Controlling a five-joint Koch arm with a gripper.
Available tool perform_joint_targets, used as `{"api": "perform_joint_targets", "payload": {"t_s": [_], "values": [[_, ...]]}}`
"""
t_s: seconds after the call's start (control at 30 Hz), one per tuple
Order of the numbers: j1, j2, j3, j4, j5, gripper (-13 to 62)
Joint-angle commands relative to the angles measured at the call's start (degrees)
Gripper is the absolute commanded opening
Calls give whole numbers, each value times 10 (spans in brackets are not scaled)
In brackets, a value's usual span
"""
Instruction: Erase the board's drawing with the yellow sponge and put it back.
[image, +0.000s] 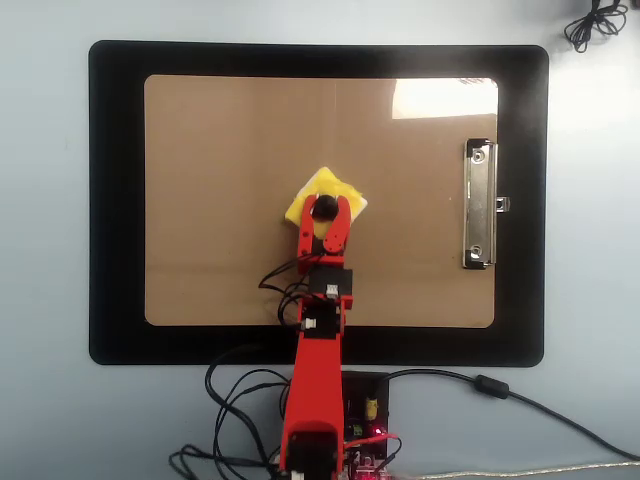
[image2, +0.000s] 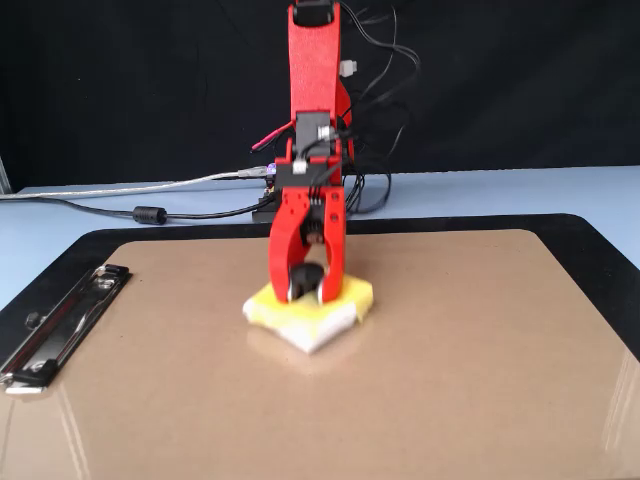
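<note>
The yellow sponge (image: 343, 197) (image2: 352, 296) lies flat on the middle of the brown board (image: 220, 180) (image2: 450, 380). My red gripper (image: 324, 210) (image2: 306, 287) is shut on the black knob at the sponge's centre and presses it onto the board. The drawing is hidden; the sponge sits over it. The board's silver clip (image: 480, 205) (image2: 60, 320) lies at the right edge in the overhead view and at the left in the fixed view.
A black mat (image: 115, 200) (image2: 590, 235) lies under the board on the pale blue table. The arm's base and control board (image: 365, 415) stand at the mat's near edge, with cables (image2: 150, 212) trailing over the table. A cable coil (image: 595, 22) lies top right.
</note>
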Motion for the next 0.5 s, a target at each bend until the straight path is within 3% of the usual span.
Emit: {"api": "perform_joint_targets", "payload": {"t_s": [0.0,0.13,0.37,0.47], "values": [[-10,112,72,6,3,-82],[-11,170,127,8,3,-83],[-17,-90,-120,1,-1,-82],[-25,-107,-143,1,-1,-82]]}}
